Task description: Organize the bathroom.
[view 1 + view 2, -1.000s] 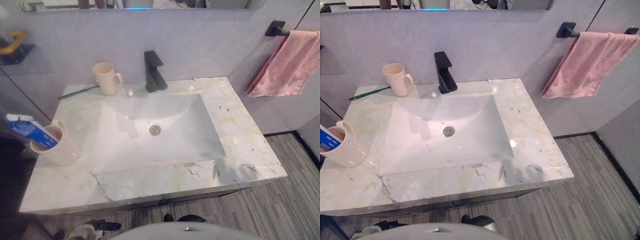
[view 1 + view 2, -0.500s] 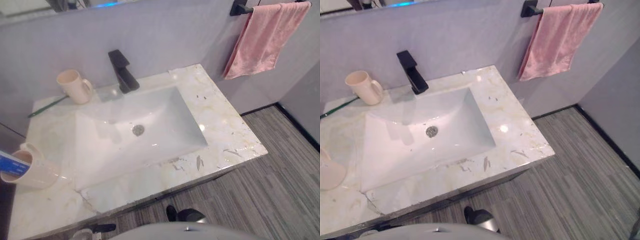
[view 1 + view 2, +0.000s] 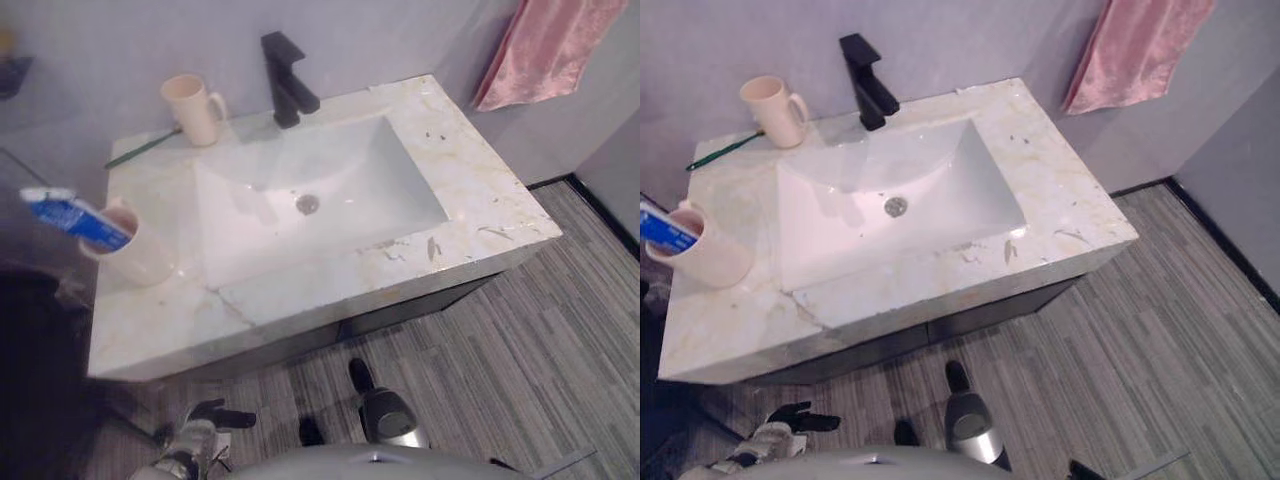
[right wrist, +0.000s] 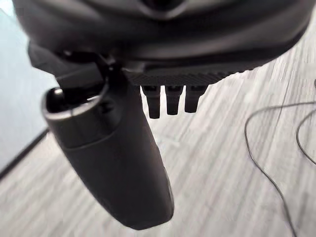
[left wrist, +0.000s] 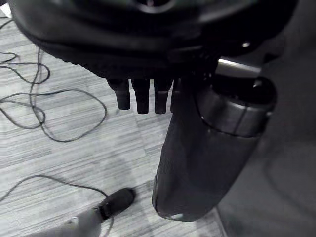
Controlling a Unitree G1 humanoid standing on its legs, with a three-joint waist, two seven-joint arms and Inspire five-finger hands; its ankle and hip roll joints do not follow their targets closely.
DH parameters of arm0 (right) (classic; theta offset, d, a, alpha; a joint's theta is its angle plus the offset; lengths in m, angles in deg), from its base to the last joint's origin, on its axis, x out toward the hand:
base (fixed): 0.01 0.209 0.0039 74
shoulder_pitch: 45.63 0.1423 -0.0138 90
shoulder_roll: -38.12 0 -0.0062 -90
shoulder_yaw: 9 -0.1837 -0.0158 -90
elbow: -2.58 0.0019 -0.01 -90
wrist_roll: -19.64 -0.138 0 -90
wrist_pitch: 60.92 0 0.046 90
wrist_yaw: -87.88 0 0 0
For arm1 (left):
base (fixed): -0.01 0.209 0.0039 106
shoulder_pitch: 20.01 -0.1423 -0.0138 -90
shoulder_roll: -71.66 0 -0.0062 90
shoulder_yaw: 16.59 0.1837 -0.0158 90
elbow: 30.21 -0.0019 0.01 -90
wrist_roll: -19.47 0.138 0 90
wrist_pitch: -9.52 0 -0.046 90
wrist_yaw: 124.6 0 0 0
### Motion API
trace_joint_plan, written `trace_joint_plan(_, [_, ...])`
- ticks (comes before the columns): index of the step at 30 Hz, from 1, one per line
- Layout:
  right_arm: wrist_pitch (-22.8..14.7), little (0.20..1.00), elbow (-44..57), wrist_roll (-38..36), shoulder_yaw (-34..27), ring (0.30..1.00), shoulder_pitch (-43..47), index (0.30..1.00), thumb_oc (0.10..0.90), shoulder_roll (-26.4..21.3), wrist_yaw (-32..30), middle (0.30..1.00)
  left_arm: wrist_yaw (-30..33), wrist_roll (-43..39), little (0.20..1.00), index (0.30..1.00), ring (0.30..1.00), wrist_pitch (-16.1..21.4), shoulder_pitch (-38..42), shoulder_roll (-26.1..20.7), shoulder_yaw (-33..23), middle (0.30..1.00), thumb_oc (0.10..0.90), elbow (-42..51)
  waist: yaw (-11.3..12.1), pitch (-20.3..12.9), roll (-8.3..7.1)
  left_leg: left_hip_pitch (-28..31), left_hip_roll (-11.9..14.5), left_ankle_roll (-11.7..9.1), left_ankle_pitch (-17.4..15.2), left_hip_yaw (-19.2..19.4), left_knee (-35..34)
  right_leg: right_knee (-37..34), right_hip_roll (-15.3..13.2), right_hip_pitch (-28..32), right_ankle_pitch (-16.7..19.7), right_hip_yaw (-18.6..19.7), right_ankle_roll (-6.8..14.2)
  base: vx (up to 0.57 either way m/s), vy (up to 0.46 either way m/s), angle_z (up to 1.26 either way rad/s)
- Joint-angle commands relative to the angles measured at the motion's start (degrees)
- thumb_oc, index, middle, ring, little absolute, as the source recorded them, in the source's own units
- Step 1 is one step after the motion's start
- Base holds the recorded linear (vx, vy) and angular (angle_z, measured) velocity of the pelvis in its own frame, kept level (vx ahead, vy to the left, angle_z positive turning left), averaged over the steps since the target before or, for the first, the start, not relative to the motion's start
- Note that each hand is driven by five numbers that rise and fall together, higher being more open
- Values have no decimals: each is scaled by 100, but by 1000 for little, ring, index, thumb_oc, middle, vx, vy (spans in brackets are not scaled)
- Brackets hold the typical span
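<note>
Marble-patterned tabletop (image 3: 470,200) carries a white sink (image 3: 330,190) with a black faucet (image 3: 285,80) at its 12 o'clock. At 9 o'clock a cream cup (image 3: 135,250) holds a blue toothpaste tube (image 3: 75,215); at 11 o'clock a second cup (image 3: 195,105) stands beside a green toothbrush (image 3: 140,150) lying flat. A pink towel (image 3: 1140,50) hangs at 2 o'clock. The left eye view shows the left hand (image 3: 215,415) low by the floor, well apart from every item; its wrist view shows fingers (image 5: 140,96) straight, holding nothing. The right wrist view shows the right hand (image 4: 170,101) likewise relaxed over grey plank floor (image 4: 222,173).
</note>
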Motion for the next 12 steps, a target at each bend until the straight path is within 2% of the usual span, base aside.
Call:
trace_joint_plan(1, [-35, 900, -147, 997, 320, 900, 4, 900, 800, -387, 1643, 900, -2, 495, 900, 900, 900, 14, -7, -226, -226, 900, 800, 21, 156, -129, -140, 16, 221, -110, 33, 242, -5, -26, 407, -315, 503, -167, 266, -296, -42, 2])
trace_joint_plan(2, [126, 900, -178, 862, 687, 900, 29, 900, 800, -331, 1943, 900, -19, 669, 900, 900, 900, 16, -45, -266, -205, 900, 800, 100, 265, -139, -123, -54, 304, -98, 90, 293, -5, 189, 337, -240, 340, -253, 254, -219, -55, 8])
trace_joint_plan(4, [47, 900, -213, 1008, 987, 900, 129, 900, 800, -287, 2217, 900, -32, 723, 900, 900, 900, 34, -131, -279, -196, 900, 800, 136, 438, -168, -74, -100, 431, -106, 156, 420, -5, 391, 271, 9, 46, -418, 223, -167, -68, 10])
trace_joint_plan(5, [58, 900, -208, 1063, 1012, 900, 140, 900, 800, -285, 2256, 900, -32, 737, 900, 900, 900, 35, -139, -280, -201, 900, 800, 141, 454, -183, -74, -125, 437, -109, 174, 433, -5, 404, 264, 14, 32, -427, 215, -176, -75, 9])
trace_joint_plan(8, [176, 900, -257, 1393, 1519, 900, 441, 900, 800, -345, 2591, 900, -49, 683, 900, 900, 900, 76, -316, -275, -239, 900, 800, 162, 846, -303, 30, -265, 704, -110, 335, 782, -5, 790, 134, 633, -678, -756, 77, -183, -61, 4])
trace_joint_plan(9, [186, 900, -267, 1597, 1546, 900, 463, 900, 800, -352, 2652, 900, -48, 673, 900, 900, 900, 86, -327, -270, -245, 900, 800, 160, 870, -309, 29, -269, 711, -110, 338, 803, -5, 787, 127, 675, -715, -768, 76, -132, -49, 3])
trace_joint_plan(10, [146, 900, -300, 1925, 1748, 900, 579, 900, 800, -388, 2696, 900, -15, 670, 900, 900, 900, 129, -371, -248, -247, 900, 800, 181, 1016, -390, -20, -335, 686, -127, 343, 892, -5, 497, 77, 981, -767, -884, 87, -116, -73, -26])
trace_joint_plan(12, [288, 900, -233, 1899, 2019, 900, 726, 900, 800, -372, 2691, 900, -49, 668, 900, 900, 900, 122, -403, -236, -241, 900, 800, 191, 1193, -486, -95, -442, 621, -160, 342, 990, -5, 84, 56, 1186, -725, -1002, 94, -101, -101, -61])
